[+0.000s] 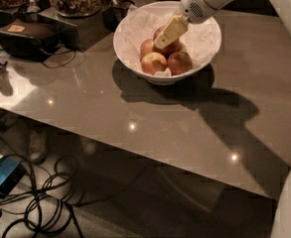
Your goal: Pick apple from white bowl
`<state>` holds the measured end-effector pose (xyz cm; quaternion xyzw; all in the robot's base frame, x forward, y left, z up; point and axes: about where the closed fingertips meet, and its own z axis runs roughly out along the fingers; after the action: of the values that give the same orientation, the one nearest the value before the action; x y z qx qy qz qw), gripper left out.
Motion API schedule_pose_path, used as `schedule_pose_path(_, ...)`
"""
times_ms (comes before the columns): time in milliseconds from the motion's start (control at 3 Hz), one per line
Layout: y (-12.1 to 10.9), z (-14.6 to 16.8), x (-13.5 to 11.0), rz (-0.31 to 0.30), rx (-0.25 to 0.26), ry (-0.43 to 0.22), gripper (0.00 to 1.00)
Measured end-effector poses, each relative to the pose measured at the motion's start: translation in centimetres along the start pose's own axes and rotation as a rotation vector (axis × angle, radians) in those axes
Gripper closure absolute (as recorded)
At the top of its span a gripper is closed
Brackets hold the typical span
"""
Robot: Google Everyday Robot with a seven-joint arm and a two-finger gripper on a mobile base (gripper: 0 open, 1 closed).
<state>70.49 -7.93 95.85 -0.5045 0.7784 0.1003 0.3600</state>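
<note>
Big grey table point(135, 108), white bowl point(127, 58) near its far edge, gripper point(161, 43) reaching down into the bowl from the right, tip at the apple point(174, 47), the dark red one behind 3 paler apples point(153, 62); can't tell whether it's apart or clamped.

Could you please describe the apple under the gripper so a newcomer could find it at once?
On the grey table stands a wide white bowl, paper-lined, holding several apples. The gripper reaches into it at the back of the pile; the apple lies right beneath it, deeper and more evenly red than the paler, yellow-patched apples in front.
</note>
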Motion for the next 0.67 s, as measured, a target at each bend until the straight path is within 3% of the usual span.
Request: schedule_pose_path(667, -0.55, 1.11, 1.32, 0.028, -0.020, 0.023, 0.23)
